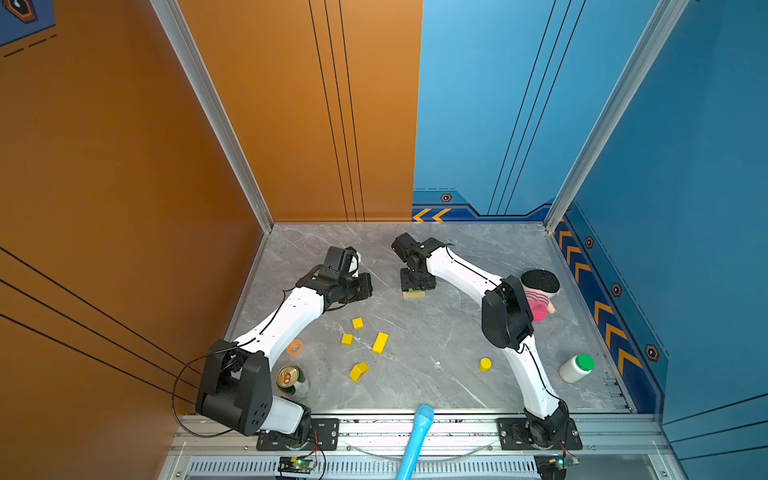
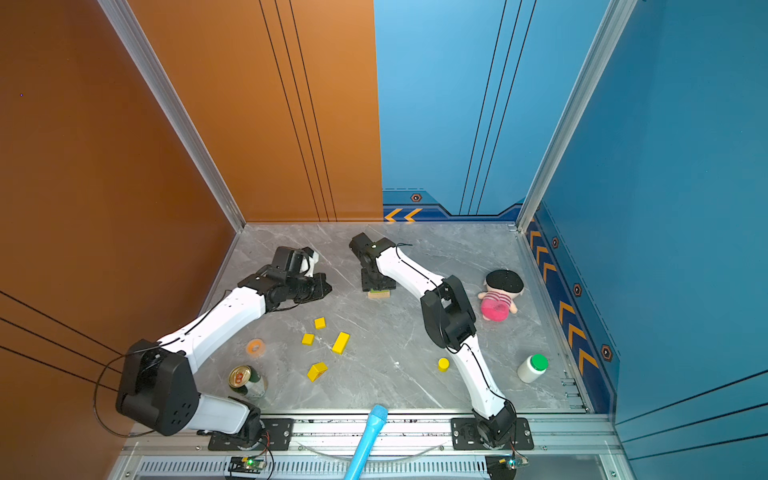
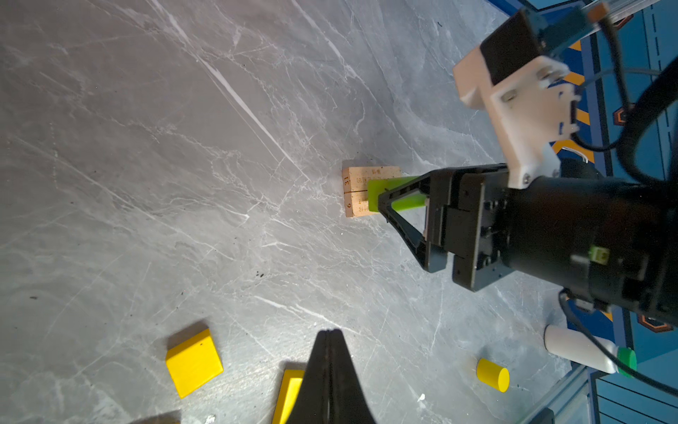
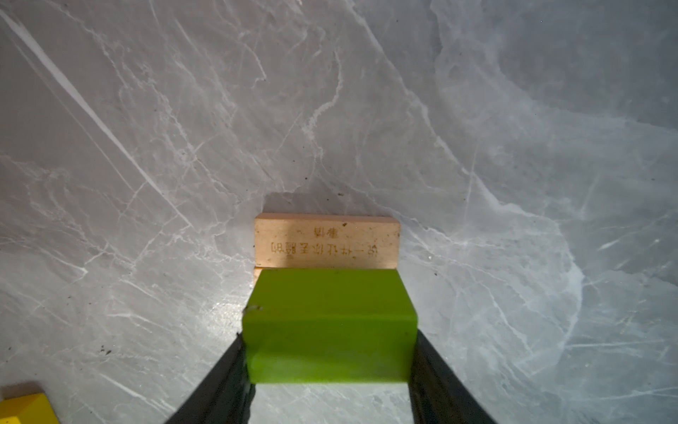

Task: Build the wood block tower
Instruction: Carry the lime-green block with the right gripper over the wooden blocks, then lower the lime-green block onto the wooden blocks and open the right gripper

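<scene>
Between the jaws of the right gripper: green bar, clamped by its ends, long axis running jaw to jaw, parallel to the tan planks directly beneath. Contact cannot be told. The farther plank shows uncovered beyond the fingertips. Left gripper: closed on nothing, well aside. The right arm is nearer for placing.

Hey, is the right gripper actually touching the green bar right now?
Touching. The right wrist view shows the right gripper closed on the green bar: both black fingers sit flush against its sides, with no gap visible.
</scene>
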{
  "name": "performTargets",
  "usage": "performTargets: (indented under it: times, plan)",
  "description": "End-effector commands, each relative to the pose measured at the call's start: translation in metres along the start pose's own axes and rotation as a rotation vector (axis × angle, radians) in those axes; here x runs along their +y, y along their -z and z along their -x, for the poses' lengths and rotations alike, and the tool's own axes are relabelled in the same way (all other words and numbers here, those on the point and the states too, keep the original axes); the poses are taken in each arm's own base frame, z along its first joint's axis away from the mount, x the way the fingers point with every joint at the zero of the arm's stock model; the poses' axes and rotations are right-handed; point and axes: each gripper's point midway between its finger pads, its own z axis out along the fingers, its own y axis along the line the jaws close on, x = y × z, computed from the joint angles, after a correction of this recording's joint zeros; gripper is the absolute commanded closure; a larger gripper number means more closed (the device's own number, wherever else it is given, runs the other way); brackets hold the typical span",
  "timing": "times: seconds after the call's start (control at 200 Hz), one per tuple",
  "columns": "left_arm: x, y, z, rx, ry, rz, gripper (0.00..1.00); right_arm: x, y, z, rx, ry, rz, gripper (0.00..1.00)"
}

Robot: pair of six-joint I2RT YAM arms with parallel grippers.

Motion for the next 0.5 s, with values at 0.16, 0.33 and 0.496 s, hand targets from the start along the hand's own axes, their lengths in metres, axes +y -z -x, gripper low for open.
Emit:
performTargets:
  times: [0.16, 0.33, 0.496]
  plan:
    - [0.011, 0.001, -0.012, 0.023, 0.003, 0.017, 0.94, -0.001, 0.000, 0.002, -0.006, -0.021, -0.035, 0.47]
    - [0.010, 0.003, -0.011, 0.019, 0.003, 0.014, 0.94, 0.000, -0.003, 0.002, -0.003, -0.026, -0.035, 0.47]
    - [0.012, 0.002, -0.012, 0.020, 0.005, 0.016, 0.94, 0.000, -0.005, 0.000, 0.003, -0.025, -0.041, 0.46]
